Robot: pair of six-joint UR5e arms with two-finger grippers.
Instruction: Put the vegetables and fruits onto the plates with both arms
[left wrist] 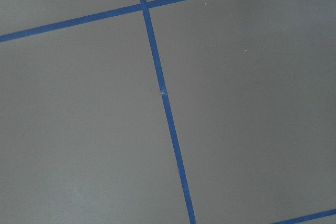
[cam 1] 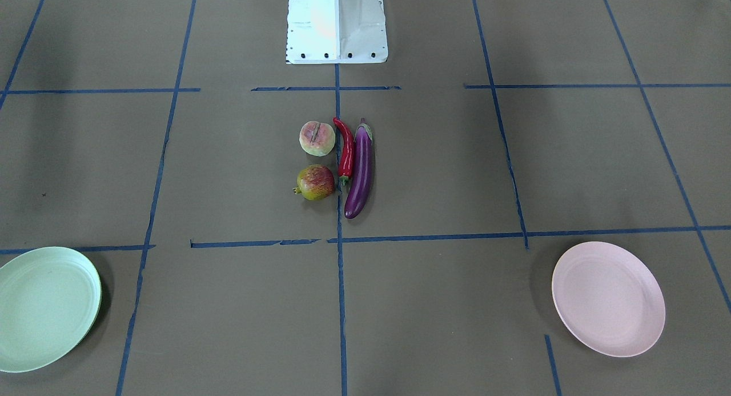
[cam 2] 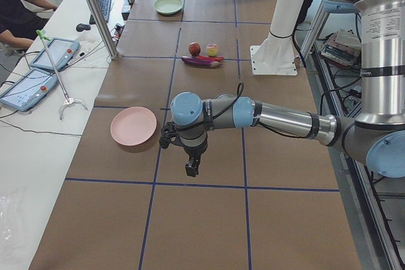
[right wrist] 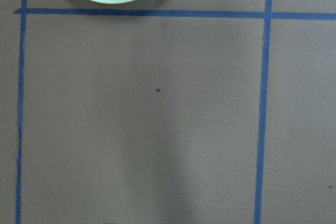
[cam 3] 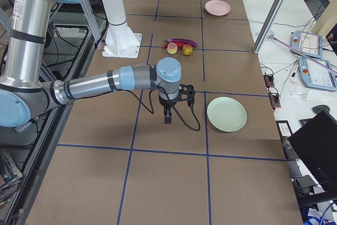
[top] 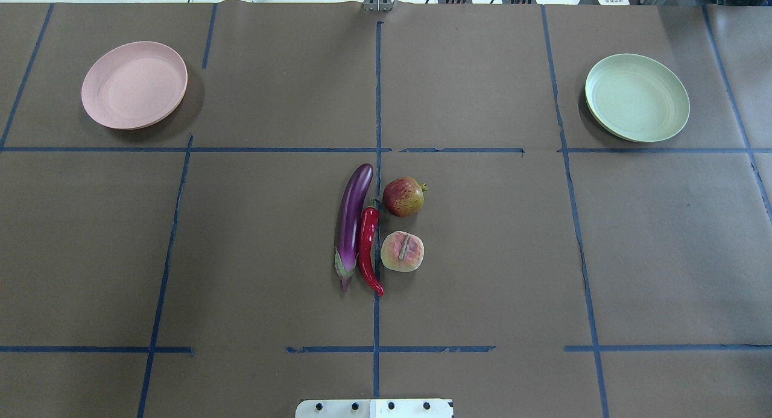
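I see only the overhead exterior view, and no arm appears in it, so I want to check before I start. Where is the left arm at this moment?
Observer: The left arm is stretched out low over the table's left end. Its tool points down above bare surface, near the pink plate but not over it.
Operator: And the other one?
Observer: The right tool hangs pointing down beside the green plate, also over bare table. Nothing shows in it, but I cannot tell if it is open or shut.
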